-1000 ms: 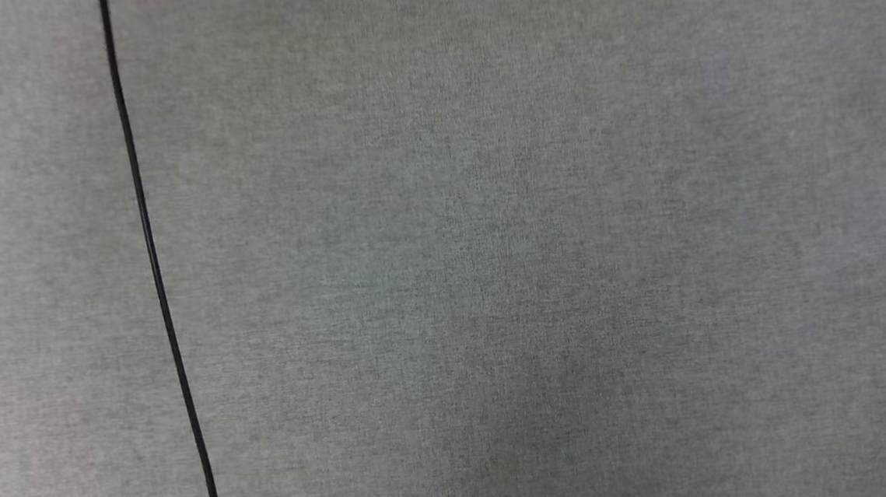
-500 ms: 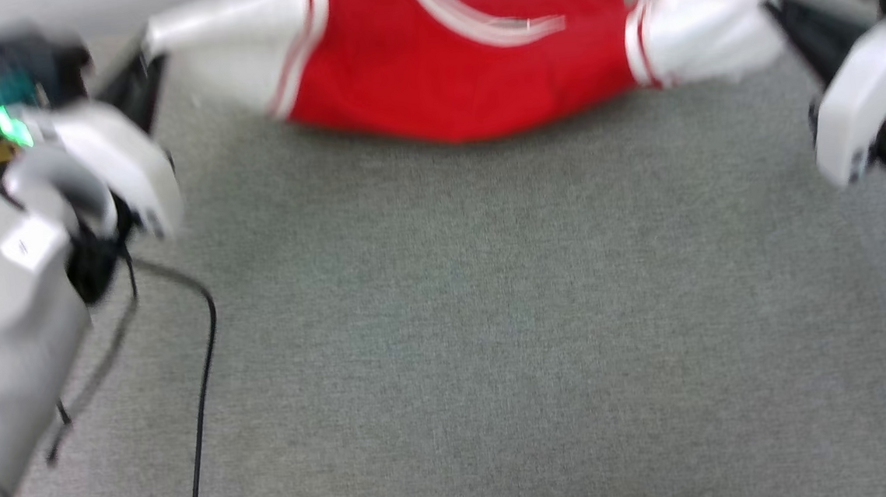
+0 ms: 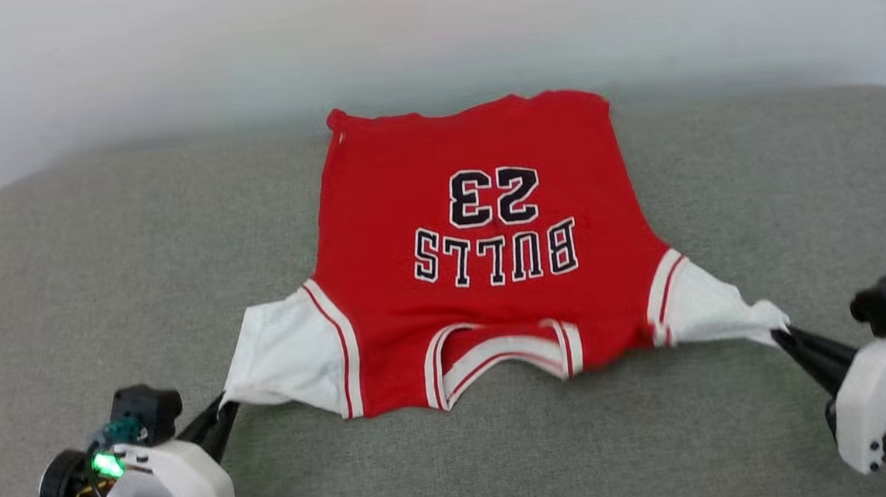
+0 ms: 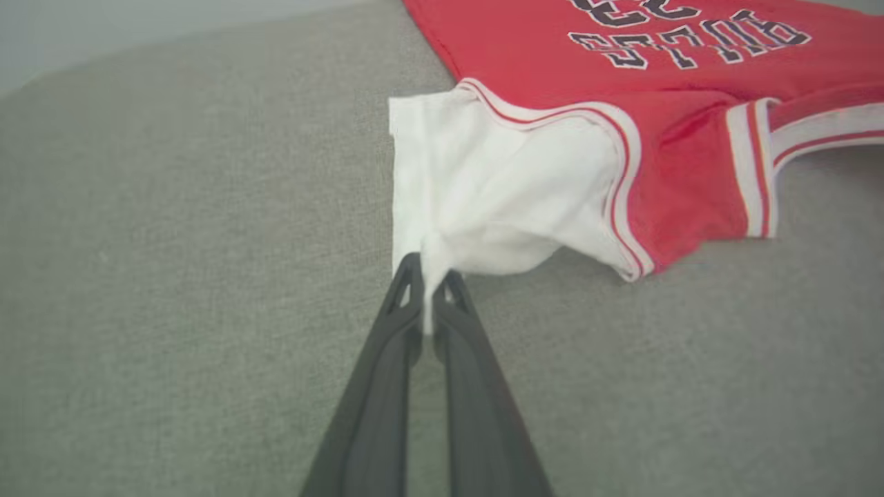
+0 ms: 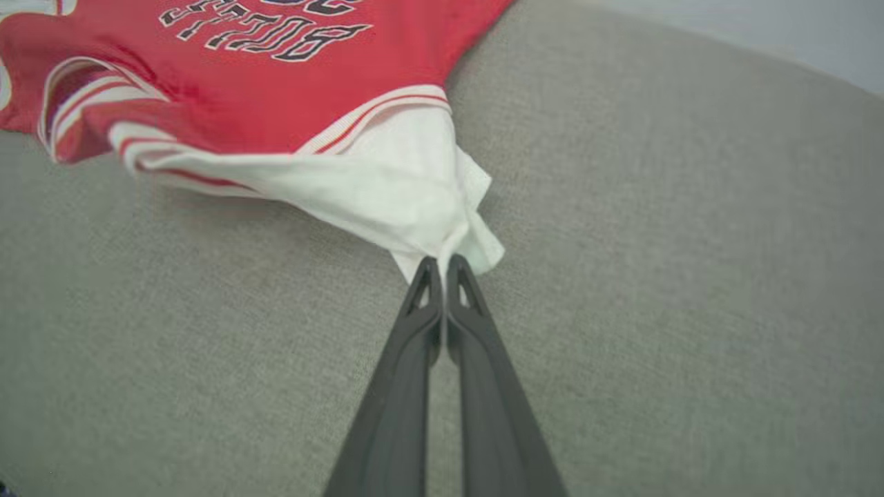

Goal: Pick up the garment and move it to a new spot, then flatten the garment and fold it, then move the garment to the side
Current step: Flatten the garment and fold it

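we see the garment (image 3: 494, 303) lying spread on the grey cushion (image 3: 100, 249), its letters facing up (upside down to us). our left gripper (image 3: 224, 410), at 8 o'clock from it, pinches one white sleeve (image 3: 283, 357) tight. our right gripper (image 3: 783, 334), at 4 o'clock, pinches the other sleeve (image 3: 708, 308).

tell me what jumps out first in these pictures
The red shirt with BULLS 23 in black letters, spread on the grey cushion, print upside down in the head view. Next, the left gripper and the right gripper, each shut on a white sleeve, holding it out sideways.
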Motion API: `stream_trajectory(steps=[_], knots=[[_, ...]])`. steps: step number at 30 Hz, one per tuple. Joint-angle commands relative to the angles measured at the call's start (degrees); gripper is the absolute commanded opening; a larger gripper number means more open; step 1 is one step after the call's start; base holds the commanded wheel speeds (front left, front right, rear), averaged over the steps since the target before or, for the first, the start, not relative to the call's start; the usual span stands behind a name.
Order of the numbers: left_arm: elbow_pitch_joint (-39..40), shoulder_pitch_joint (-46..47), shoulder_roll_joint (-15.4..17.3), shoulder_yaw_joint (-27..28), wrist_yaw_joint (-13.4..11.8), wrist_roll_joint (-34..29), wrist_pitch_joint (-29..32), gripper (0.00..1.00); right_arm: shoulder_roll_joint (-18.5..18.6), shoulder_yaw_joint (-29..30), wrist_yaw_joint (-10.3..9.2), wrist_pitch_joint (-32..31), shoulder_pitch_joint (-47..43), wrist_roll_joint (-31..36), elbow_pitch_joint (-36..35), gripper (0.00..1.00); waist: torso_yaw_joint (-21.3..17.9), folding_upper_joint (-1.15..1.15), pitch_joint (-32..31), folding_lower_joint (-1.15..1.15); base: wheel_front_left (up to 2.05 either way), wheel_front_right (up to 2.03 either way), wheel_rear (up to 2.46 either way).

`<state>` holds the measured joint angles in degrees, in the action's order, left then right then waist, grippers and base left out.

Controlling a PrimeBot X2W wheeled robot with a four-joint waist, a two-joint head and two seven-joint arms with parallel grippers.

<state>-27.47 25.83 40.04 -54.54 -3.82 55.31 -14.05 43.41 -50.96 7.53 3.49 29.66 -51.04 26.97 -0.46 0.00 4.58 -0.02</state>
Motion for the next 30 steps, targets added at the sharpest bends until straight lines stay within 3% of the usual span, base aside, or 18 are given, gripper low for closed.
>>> stream_trajectory(steps=[1,12,19,20,21,22,26,30], knots=[[0.7,-1.7,0.8,0.1,-0.8,0.5,0.2,0.0,0.5,0.8,-0.08,0.3,-2.2,-0.4,0.0,0.0,-0.1,0.0,-1.1,0.02,0.0,0.0,0.0],[11.7,-15.1,6.4,0.0,-7.8,5.2,0.8,0.0,2.4,9.6,-0.09,-3.3,-22.0,-3.1,-3.3,0.0,0.2,0.0,-5.1,0.02,0.0,0.0,0.0],[15.0,-17.4,6.5,-0.6,-9.8,5.3,0.9,0.0,2.2,15.2,-0.09,-8.2,-28.9,-0.9,-6.8,0.0,0.9,0.0,-5.1,0.02,0.0,0.0,0.0],[15.3,-17.4,6.5,-0.6,-9.9,5.2,0.9,0.0,1.7,16.1,-0.09,-8.9,-29.3,-0.5,-7.1,0.22,0.9,0.0,-5.1,0.02,0.0,0.0,0.0],[15.5,-17.0,6.5,-0.6,-10.0,4.9,0.9,0.0,1.3,17.1,-0.09,-9.5,-29.6,0.0,-7.6,0.73,1.0,0.0,-5.0,0.02,0.0,0.0,0.0],[15.7,-16.6,6.3,-0.4,-10.3,4.8,0.8,0.0,0.9,18.2,-0.08,-10.0,-29.8,0.6,-8.0,1.0,1.2,0.0,-4.8,0.02,0.0,0.0,0.0],[16.5,-14.9,5.2,-0.4,-10.7,3.5,0.5,0.0,-0.2,22.8,-0.06,-12.2,-29.7,2.8,-10.4,1.0,1.9,0.0,-3.7,0.02,0.0,0.0,0.0],[17.4,-12.9,4.2,0.1,-11.1,2.0,0.1,0.0,1.2,29.5,-0.08,-13.5,-27.0,5.1,-14.0,1.0,2.7,0.0,-1.8,0.02,0.0,0.0,0.0]])
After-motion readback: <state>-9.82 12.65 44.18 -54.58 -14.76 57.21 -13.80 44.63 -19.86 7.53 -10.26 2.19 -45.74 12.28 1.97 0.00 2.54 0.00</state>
